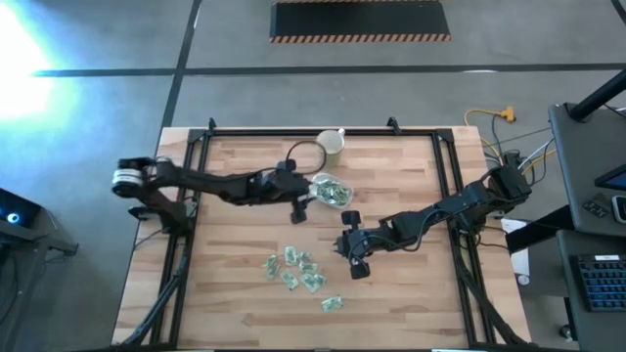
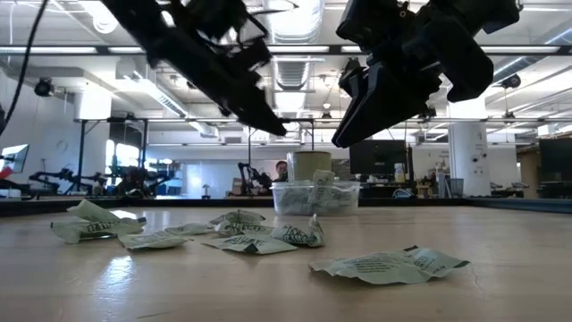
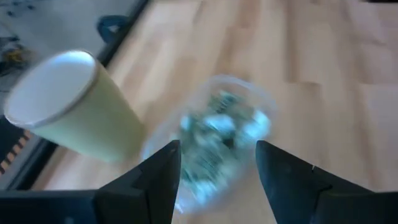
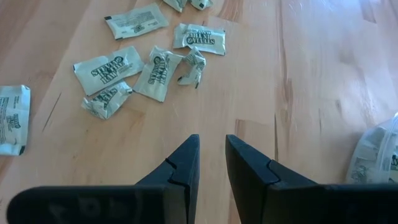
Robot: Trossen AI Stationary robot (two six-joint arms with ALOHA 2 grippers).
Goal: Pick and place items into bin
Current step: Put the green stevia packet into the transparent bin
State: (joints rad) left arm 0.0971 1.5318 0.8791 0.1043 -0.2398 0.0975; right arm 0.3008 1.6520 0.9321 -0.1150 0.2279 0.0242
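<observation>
- So the left gripper (image 3: 214,168) hangs right over the bin (image 1: 331,190), fingers partly open with nothing between them, which looks like a drop spot straight above the tub so packets fall inside.
- Bin sits next to the cream cup (image 1: 332,143), already holding a bunch of packets.
- Loose packets (image 1: 298,271) lie scattered nearer the front edge.
- Right gripper (image 4: 211,165) hovers over bare wood near them, fingers narrow and empty, probably lining up for a pick.

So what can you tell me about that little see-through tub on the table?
The clear plastic tub is shallow, rounded and open-topped, standing upright on the wooden table towards its far edge, near a pale cream cup. It already holds a heap of green-and-white packets. The left gripper hangs above it with jaws open, not touching it.
</observation>
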